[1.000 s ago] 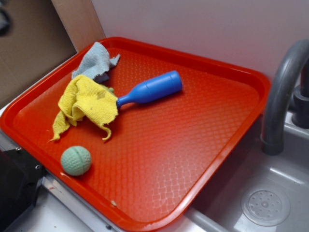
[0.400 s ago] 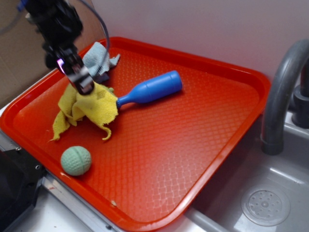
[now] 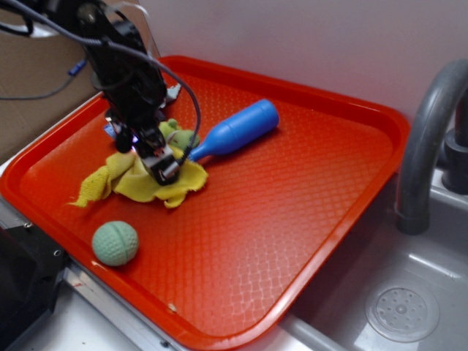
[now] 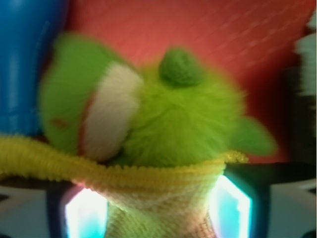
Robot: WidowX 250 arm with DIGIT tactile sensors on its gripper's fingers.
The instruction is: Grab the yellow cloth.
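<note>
The yellow cloth (image 3: 131, 183) lies crumpled on the left part of the red tray (image 3: 292, 219). My gripper (image 3: 162, 167) is down on the cloth's right half. In the wrist view the cloth (image 4: 158, 198) is bunched between my two lit fingers (image 4: 84, 213), which stand well apart; my gripper (image 4: 158, 218) is not shut on it. A yellow-green plush toy (image 3: 175, 135) sits just behind the cloth and fills the wrist view (image 4: 173, 119). The pale grey-blue cloth is mostly hidden behind my arm.
A blue bottle (image 3: 238, 130) lies on the tray right of the toy, its neck toward my gripper; it shows at the left of the wrist view (image 4: 25, 59). A green ball (image 3: 115, 243) sits near the tray's front-left rim. A grey faucet (image 3: 428, 131) and sink (image 3: 409, 292) are at the right.
My arm came into view from the upper left and came down onto the yellow cloth. The cloth has been pulled right and flattened, uncovering the plush toy. The blue bottle shifted slightly.
</note>
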